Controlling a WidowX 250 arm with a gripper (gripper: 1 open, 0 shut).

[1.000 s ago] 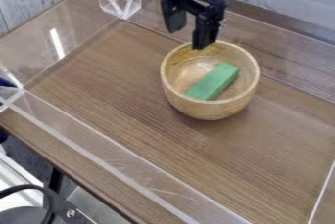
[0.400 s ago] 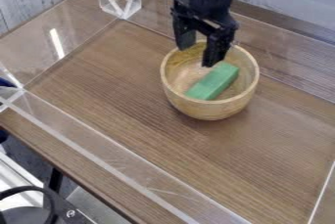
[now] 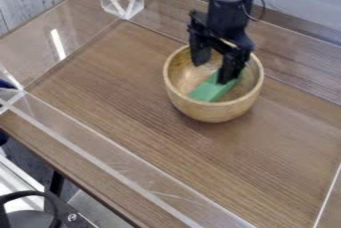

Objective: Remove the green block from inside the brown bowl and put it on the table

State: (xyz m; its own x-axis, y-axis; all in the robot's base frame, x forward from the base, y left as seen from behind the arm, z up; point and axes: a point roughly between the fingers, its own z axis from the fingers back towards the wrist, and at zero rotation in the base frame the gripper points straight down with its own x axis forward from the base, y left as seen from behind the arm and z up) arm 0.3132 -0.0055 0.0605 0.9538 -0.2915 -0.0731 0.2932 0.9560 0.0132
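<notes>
A light tan wooden bowl (image 3: 200, 106) stands on the brown wood-grain table (image 3: 120, 113), right of centre. Inside it lies the green block (image 3: 209, 92), a small bright green bar, partly covered by the gripper. My black gripper (image 3: 217, 65) points straight down into the bowl with its two fingers apart, the right one over the block's upper end, the other left of the block. The jaws are open, and whether the fingertips touch the block I cannot tell.
Clear acrylic walls (image 3: 60, 132) run along the table's edges. A small clear bracket (image 3: 123, 3) stands at the far left corner. Bare wood lies left of and in front of the bowl.
The gripper has come down and to the right, from above the bowl's far rim into the bowl over the green block. Its jaws stayed open. Bowl and block have not moved.
</notes>
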